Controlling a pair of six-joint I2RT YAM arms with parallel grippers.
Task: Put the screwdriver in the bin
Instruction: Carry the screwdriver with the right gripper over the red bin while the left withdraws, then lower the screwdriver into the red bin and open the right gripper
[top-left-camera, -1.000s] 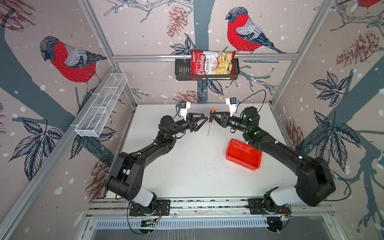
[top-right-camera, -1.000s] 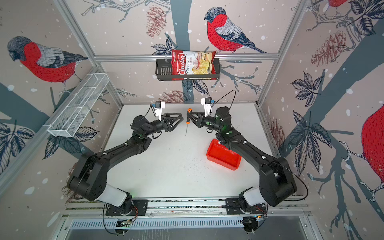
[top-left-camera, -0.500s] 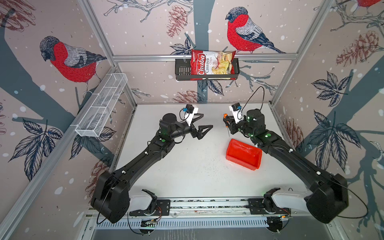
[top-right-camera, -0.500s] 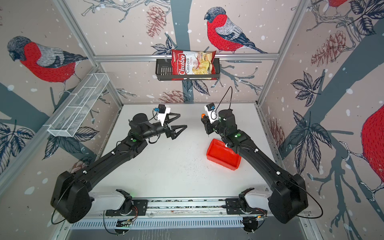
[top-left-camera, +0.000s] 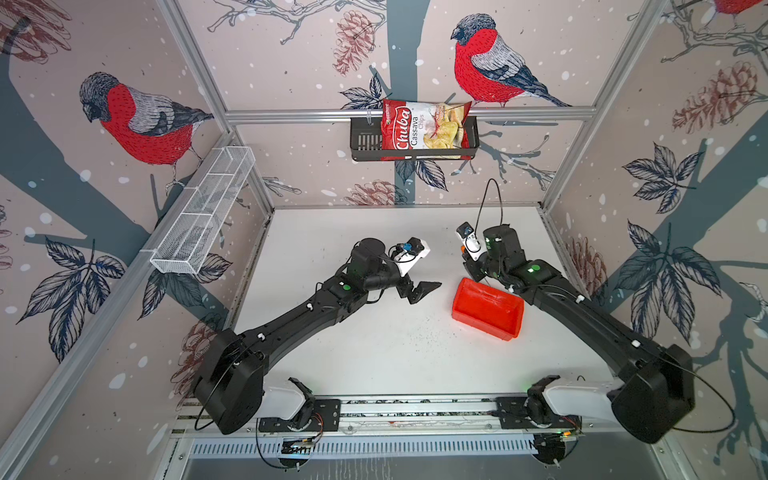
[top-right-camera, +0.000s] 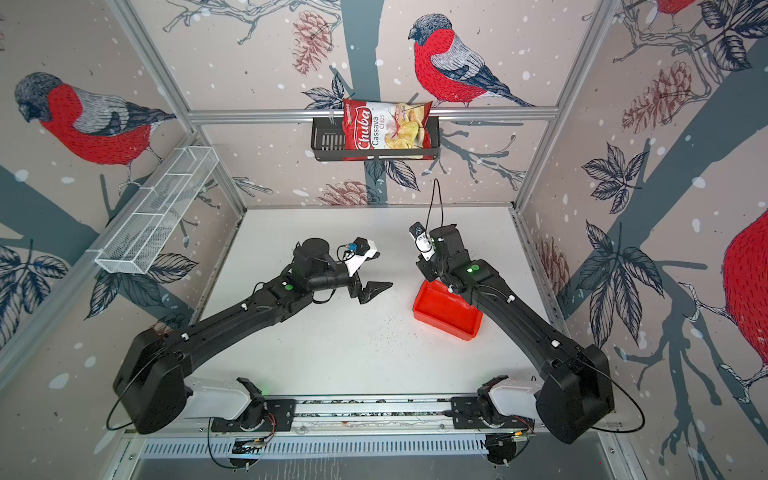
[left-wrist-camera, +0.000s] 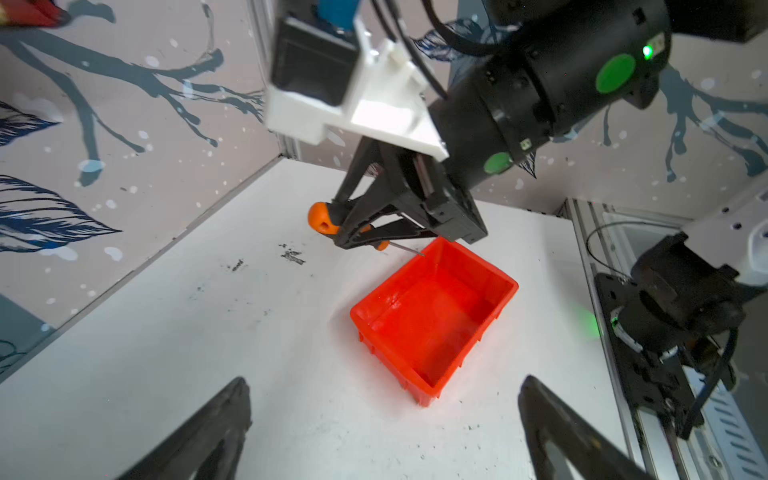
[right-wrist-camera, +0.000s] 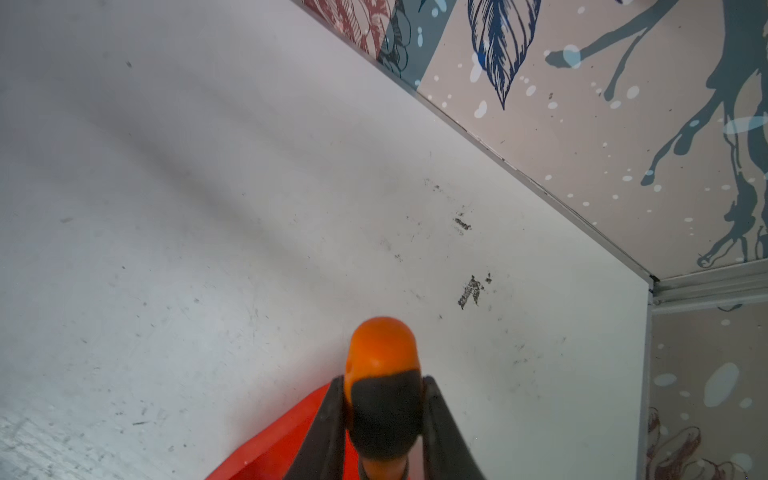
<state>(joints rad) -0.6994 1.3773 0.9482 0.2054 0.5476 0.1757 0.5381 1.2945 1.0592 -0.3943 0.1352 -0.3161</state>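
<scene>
Screwdriver (left-wrist-camera: 319, 217) clamped by handle in right jaws, shaft tip near bin (left-wrist-camera: 432, 324) corner; left jaws wide open, empty

Bullfinch-patterned walls (top-left-camera: 291, 62), aluminium frame (top-left-camera: 291, 116), scuffed white tabletop (top-left-camera: 374, 353).

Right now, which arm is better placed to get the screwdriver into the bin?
Right. Its jaws are shut on the screwdriver, shaft tip at the bin rim; the left jaws stand open, empty, off to the side.
</scene>
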